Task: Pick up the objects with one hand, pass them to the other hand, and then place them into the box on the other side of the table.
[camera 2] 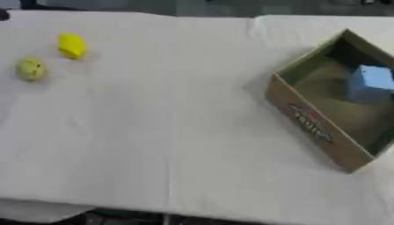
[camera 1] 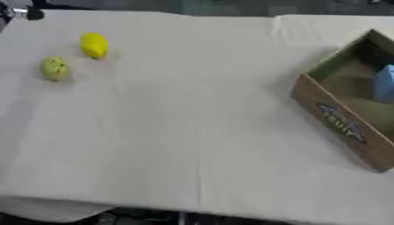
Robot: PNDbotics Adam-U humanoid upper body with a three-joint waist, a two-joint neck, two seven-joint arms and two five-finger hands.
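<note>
I see the worktop (camera 2: 192, 132) under a pale cloth. The cardboard box (camera 2: 311, 125) sits at its right edge, turned askew, a printed label on its near wall. A blue block (camera 2: 369, 83) lies inside the box. Near the far left corner, a yellow object (camera 2: 72, 45) and a yellow-green object (camera 2: 31, 68) lie just beside each other. Only a fingertip of one hand shows, at the far left corner, so I can't tell the hands' state.
</note>
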